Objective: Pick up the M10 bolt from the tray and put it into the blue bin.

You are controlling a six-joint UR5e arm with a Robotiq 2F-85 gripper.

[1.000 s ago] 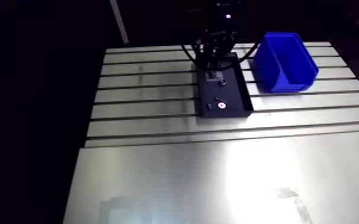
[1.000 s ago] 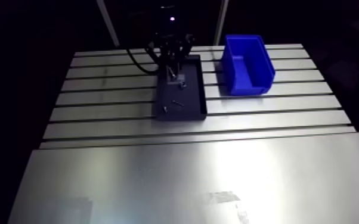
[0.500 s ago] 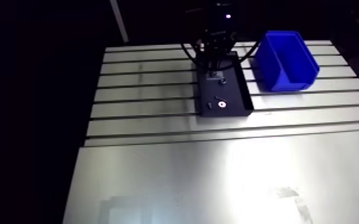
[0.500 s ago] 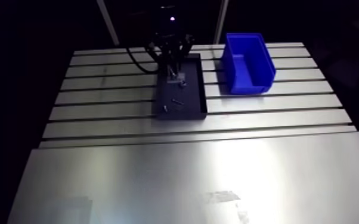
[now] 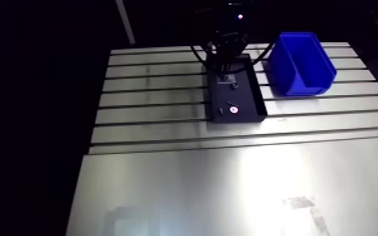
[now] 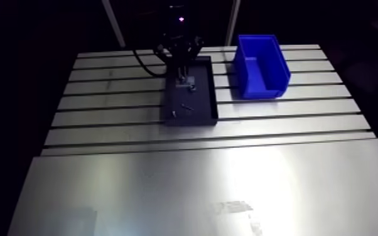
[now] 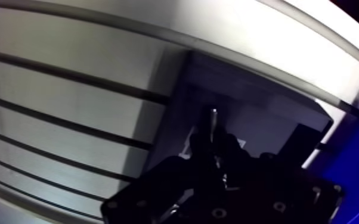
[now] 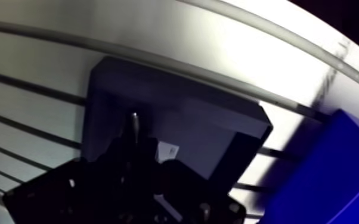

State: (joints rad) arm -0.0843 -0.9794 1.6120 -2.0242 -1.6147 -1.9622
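Grasp check | can't tell if your gripper (image 7: 212, 142) is open or closed, or if it holds the M10 bolt (image 7: 213, 117); long axis along the fingers, bright tip showing | bolt sits over the tray's (image 5: 255, 100) far end | blue bin (image 5: 304, 88) lies at 3 o'clock, near.

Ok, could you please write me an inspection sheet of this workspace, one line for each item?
surface: slotted aluminium table, smooth plate on its near part.
job's things: black tray on the slots; blue bin beside it, apart; the M10 bolt at the gripper, held or not unclear.
clutter: small pale ring and a few tiny parts in the tray.
grippers: gripper low over the tray's far end; state unclear.
cables: black loops around the gripper.
surroundings: pale posts behind the table, in the dark.
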